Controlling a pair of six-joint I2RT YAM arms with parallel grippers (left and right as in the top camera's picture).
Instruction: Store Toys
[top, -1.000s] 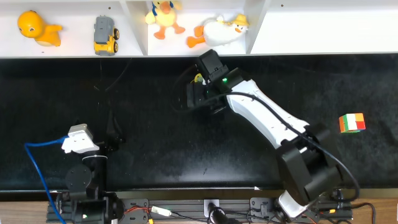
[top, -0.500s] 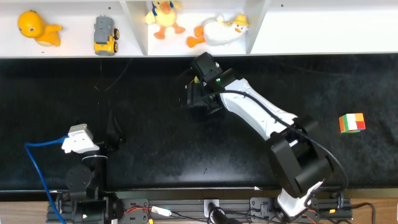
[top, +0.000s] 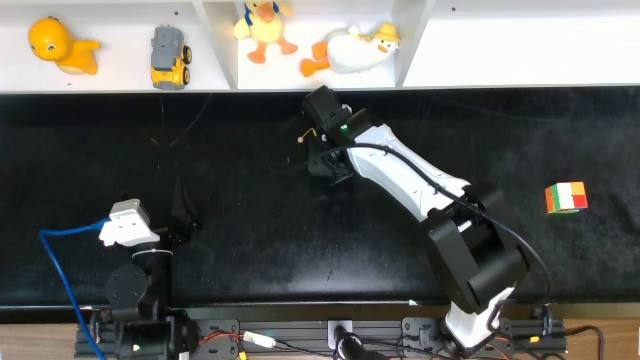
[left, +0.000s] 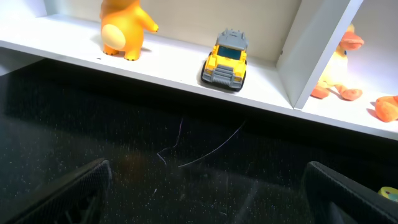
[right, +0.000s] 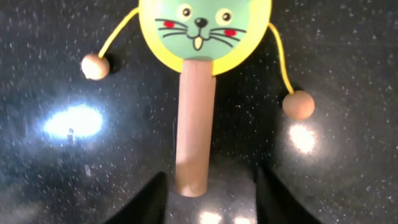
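Looks straight down, from the right wrist, on a rattle drum (right: 204, 25) with a green cat face, yellow rim, wooden handle and two beads on strings, flat on the black tabletop (right: 348, 93). Straddles the handle's free end with the right gripper (right: 208, 180), jaws spread wider than the handle. From above, places that toy mid-table, near the far shelf (top: 500, 60), with a yellow bead (top: 300, 140) on its string peeking out left of the gripper. From the left wrist, faces the white compartments holding an orange figure (left: 124, 28), a yellow truck (left: 227, 59) and a duck (left: 339, 68), with the left gripper (left: 205, 199) spread wide over the near-left table. Elsewhere on the speckled black surface, a colour cube (top: 566, 197) at the right, well apart. Against a second ago: right wrist swung slightly left, elbow drawn in; left arm, cube and shelf toys unmoved.
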